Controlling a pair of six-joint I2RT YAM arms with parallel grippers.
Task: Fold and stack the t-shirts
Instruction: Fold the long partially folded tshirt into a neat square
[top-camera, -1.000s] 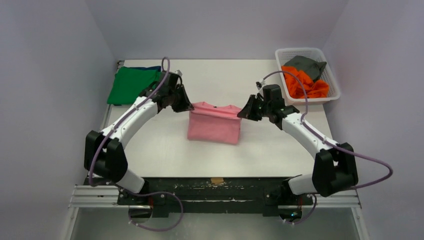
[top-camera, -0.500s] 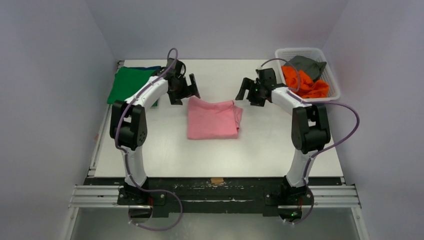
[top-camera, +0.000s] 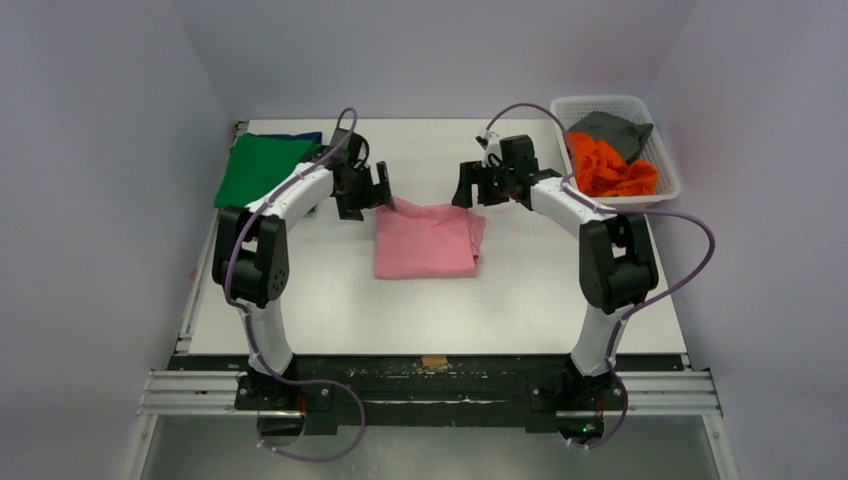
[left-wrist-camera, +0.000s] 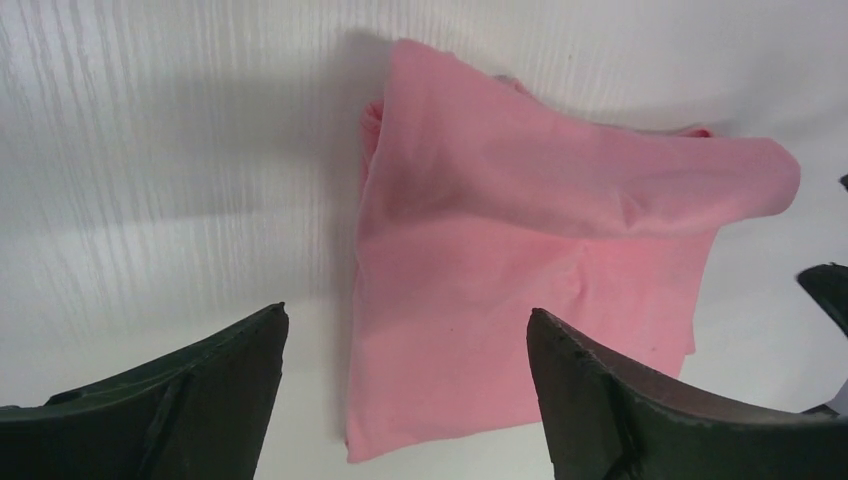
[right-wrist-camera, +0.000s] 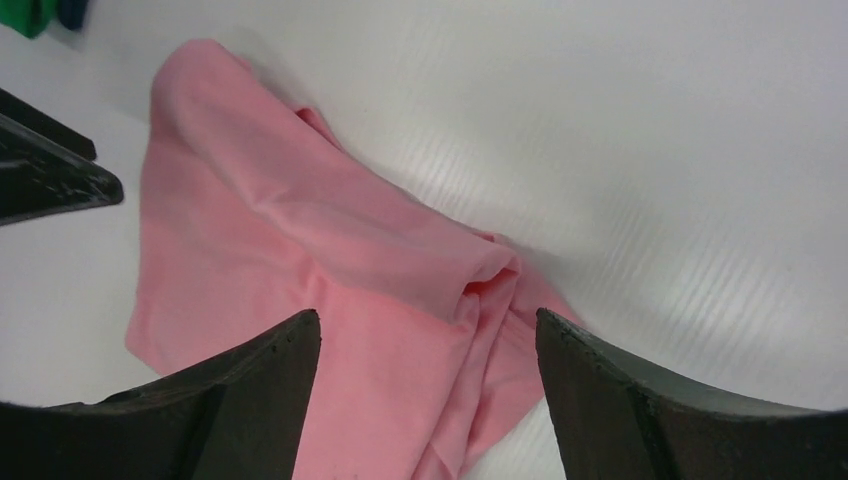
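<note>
On the table (top-camera: 300, 300), seen from overhead, the folded pink t-shirt (top-camera: 425, 240) lies free; my left gripper (top-camera: 384, 197) and right gripper (top-camera: 463, 190) hover by its far corners. Left wrist: jaws wide, empty. Right wrist: likewise; that bunched right edge could unravel when lifted, I judge.

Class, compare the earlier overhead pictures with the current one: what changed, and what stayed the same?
The left claw and right claw both opened, let go of the pink t-shirt's far corners and drew back toward the table's far side. The shirt settled flat, folded. The green t-shirt, the basket, its orange t-shirt and grey t-shirt stayed put.
</note>
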